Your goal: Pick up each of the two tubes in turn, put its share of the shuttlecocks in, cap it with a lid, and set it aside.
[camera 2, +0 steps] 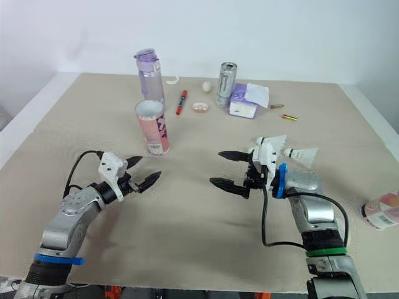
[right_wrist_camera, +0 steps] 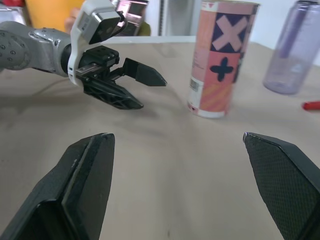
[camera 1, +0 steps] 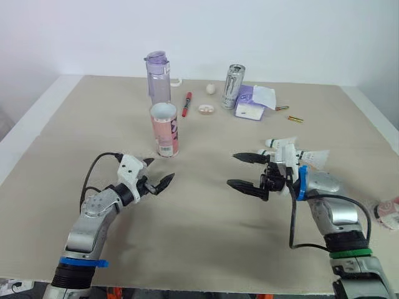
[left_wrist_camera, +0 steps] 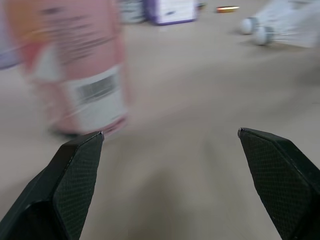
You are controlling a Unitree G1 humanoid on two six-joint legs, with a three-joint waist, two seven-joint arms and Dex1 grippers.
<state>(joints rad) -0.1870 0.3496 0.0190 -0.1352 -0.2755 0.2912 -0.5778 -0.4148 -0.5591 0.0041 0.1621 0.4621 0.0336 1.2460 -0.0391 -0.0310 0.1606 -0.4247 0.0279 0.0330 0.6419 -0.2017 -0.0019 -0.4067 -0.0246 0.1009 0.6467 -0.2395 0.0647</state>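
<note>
Two grippers lie nearest, low in the frame, both spread wide and holding nothing. The left gripper (camera 1: 159, 170) is at lower left and the right gripper (camera 1: 232, 169) at lower centre-right, with their tips turned toward each other over the bare surface (camera 1: 199, 237).

At the right edge a lying tube (camera 1: 388, 212) is seen on its side, partly cut off by the frame. Just behind the right gripper's wrist a few shuttlecocks (camera 2: 302, 153) are gathered on the surface.

Left of centre, just beyond the left gripper, the pink tube (camera 1: 166, 129) stands upright, with its mouth open and uncapped. It is judged to be light and thin-walled, stiff enough to grip but easily dented or toppled. It would best be taken around the middle of its wall with a gentle squeeze. The shuttlecocks are judged feather-light and fragile in the skirt, so the cork end should be pinched.

Farther back, in the upper middle, a purple bottle (camera 1: 158, 80), a red pen (camera 1: 187, 104), a small pale piece (camera 1: 206, 109), a can (camera 1: 233, 86) and a tissue pack (camera 1: 249, 107) are set. Whether the lids are among them cannot be told.
</note>
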